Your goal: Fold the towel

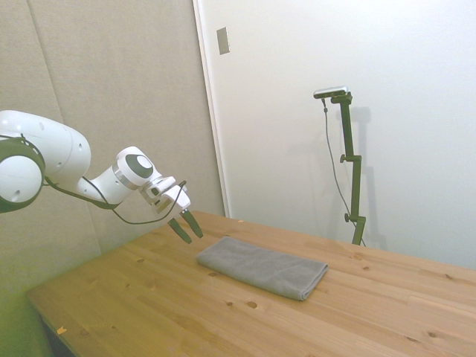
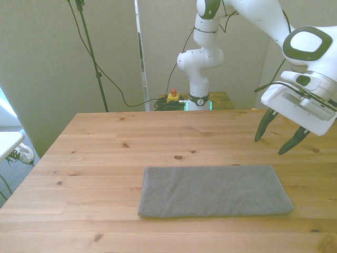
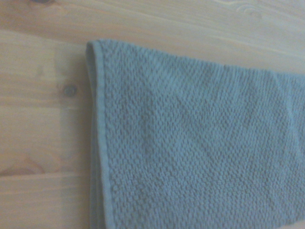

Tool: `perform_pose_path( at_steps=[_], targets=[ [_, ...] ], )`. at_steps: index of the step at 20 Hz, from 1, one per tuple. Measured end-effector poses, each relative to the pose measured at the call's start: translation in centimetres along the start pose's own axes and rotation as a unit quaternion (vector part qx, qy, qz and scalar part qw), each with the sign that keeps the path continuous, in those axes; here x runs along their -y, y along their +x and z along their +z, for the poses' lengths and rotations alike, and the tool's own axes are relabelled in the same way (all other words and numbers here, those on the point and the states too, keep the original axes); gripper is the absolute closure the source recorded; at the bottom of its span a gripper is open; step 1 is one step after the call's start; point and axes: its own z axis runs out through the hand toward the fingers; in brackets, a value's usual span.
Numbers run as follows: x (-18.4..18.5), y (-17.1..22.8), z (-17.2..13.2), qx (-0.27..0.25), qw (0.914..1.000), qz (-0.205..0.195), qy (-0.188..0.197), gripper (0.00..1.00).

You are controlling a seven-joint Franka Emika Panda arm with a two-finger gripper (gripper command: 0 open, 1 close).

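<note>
The towel is a plain grey cloth lying flat on the wooden table as a long layered rectangle. Its short hemmed end fills the wrist view, with bare wood beside it. My gripper hangs open above the table, just beyond the towel's end at the front view's right. Its two dark fingers point down and hold nothing. A gap of air separates the fingertips from both the cloth and the wood.
The table's near edge is out of sight below the towel in the front view. A tripod pole with cables stands behind the table at the front view's left. Bare wood spreads around the towel.
</note>
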Motion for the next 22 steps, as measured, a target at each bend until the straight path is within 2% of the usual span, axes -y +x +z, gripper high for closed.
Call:
perform_pose_path(
  at_steps=[6,16,22],
  targets=[
    [5.0,-0.1,1.8,-0.017,0.9998,0.004,-0.009,0.00],
    [8.8,-3.2,2.6,-0.068,0.9937,-0.006,-0.089,0.00],
    [10.6,-3.7,3.8,-0.081,0.9924,-0.013,-0.093,0.00]
  ],
)
